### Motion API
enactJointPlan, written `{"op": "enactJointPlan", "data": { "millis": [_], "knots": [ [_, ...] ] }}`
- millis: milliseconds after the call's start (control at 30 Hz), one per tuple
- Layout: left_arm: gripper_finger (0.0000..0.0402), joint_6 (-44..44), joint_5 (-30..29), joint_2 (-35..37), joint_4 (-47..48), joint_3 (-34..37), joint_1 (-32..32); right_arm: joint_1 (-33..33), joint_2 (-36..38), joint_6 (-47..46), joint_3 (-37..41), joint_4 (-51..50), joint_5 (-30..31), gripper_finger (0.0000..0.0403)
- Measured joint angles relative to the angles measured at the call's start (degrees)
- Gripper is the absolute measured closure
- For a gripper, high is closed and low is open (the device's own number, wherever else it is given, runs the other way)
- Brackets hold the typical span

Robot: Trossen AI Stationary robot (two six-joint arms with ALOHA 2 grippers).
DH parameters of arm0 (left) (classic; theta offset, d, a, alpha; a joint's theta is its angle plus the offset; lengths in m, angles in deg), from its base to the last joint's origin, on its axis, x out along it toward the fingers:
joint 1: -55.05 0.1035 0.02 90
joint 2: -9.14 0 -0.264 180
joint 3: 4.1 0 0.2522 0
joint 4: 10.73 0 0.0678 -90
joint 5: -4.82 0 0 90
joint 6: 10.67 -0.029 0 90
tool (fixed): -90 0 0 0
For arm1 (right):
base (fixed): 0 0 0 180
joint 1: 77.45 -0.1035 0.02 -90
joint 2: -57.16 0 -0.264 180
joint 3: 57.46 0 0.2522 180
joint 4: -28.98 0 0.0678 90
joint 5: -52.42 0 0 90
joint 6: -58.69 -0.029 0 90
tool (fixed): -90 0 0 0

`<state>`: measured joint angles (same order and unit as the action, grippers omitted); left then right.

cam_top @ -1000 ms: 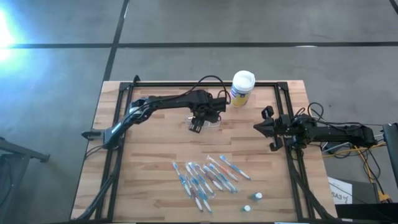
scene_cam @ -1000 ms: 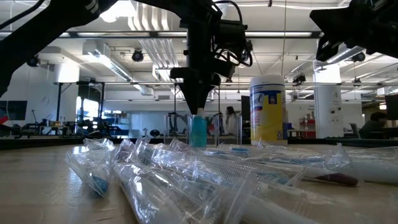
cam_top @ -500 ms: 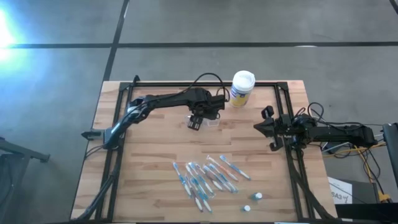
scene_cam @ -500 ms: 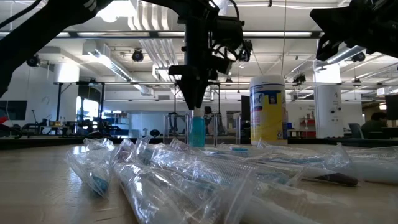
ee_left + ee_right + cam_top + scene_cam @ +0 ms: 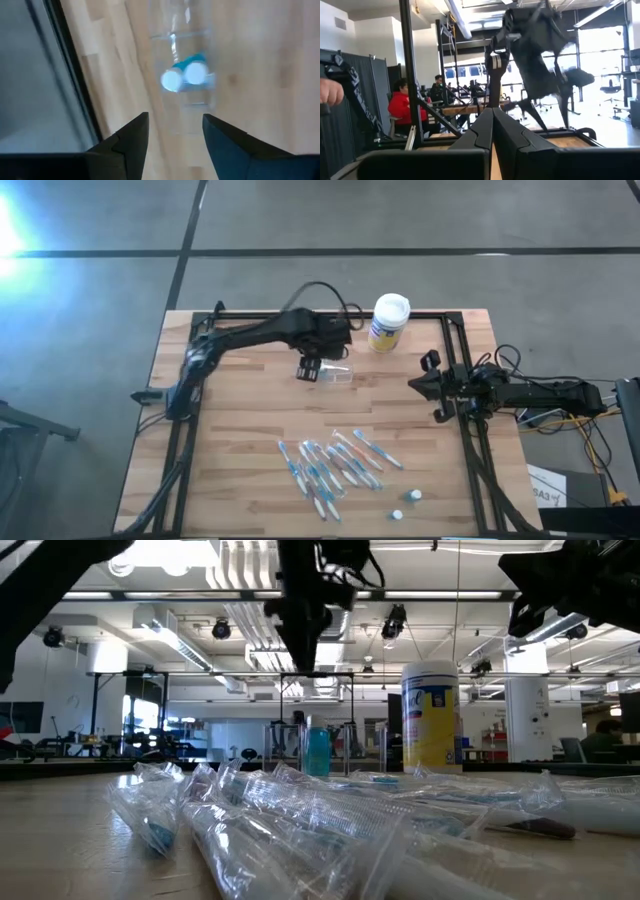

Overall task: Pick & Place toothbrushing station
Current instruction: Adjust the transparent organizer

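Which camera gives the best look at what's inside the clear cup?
The left wrist view: it looks down into the cup at two white-capped tubes. The low view shows the cup side-on with something blue inside. The high view shows only a faint outline. The right wrist view doesn't show it.

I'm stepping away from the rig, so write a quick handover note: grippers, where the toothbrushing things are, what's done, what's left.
Left gripper: open, empty, raised above the clear cup at the table's far middle.
Right gripper: shut, empty, waiting at the right edge.
Clear cup: upright, holding two blue tubes with white caps.
Wrapped toothbrushes: piled near the front.
Two small white-capped tubes: front right.
Yellow canister: far edge, beside the cup.
Done: two tubes in the cup.
Left: the toothbrushes and both small tubes.
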<state>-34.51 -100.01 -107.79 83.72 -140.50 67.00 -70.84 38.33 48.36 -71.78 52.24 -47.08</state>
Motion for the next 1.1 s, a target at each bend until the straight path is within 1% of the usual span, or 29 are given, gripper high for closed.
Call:
{"op": "enactJointPlan", "data": {
  "millis": [100, 167, 267, 333, 400, 467, 567, 633, 733, 833, 967, 1100],
  "knots": [
    [0.0233, 3.3, 5.5, 6.3, -0.9, 2.7, 0.2, 0.0, 0.0, -0.1, 0.0, -0.3, 0.0, 0.0394],
    [0.0255, 5.4, 7.5, 11.3, -4.1, 6.7, 0.2, 0.0, 0.0, -0.2, 0.0, -0.5, -0.1, 0.0394],
    [0.0299, 9.0, 7.4, 20.1, -12.9, 17.2, 0.2, -0.1, 0.0, -0.2, 0.0, -0.9, -1.1, 0.0394],
    [0.0334, 12.1, 7.0, 26.4, -21.1, 26.7, 0.3, -0.1, 0.0, -0.2, 0.0, -1.1, -1.5, 0.0394],
    [0.037, 14.9, 4.3, 32.4, -30.2, 37.1, 0.3, -0.1, 0.0, 0.0, 0.0, -1.9, -1.5, 0.0394],
    [0.0393, 18.4, -1.0, 37.8, -40.7, 48.3, 0.3, -0.1, -0.1, 0.6, 0.0, -2.7, -1.5, 0.0394],
    [0.0392, 23.7, -6.8, 44.3, -56.2, 63.9, 0.5, -0.1, -0.1, 2.1, 0.0, -3.6, -1.1, 0.0394],
    [0.0393, 28.3, -9.6, 47.4, -66.0, 72.7, 1.0, -0.1, -0.2, 3.0, 0.0, -3.9, -0.8, 0.0394],
    [0.0397, 36.0, -10.6, 50.0, -78.2, 83.7, 2.4, -0.1, -0.9, 3.4, 0.0, -3.9, -0.8, 0.0394],
    [0.0395, 43.5, -10.9, 50.5, -86.9, 91.6, 3.4, -0.1, -2.5, 4.0, 0.0, -5.8, -0.3, 0.0394],
    [0.0398, 48.6, -10.8, 48.9, -92.7, 97.7, 3.5, 0.0, -6.8, 5.6, 0.0, -7.7, 4.2, 0.0394],
    [0.0398, 52.1, -10.8, 45.6, -97.2, 99.3, 3.4, 0.0, -11.8, 7.9, 0.0, -6.6, 7.7, 0.0394]
  ]
}}
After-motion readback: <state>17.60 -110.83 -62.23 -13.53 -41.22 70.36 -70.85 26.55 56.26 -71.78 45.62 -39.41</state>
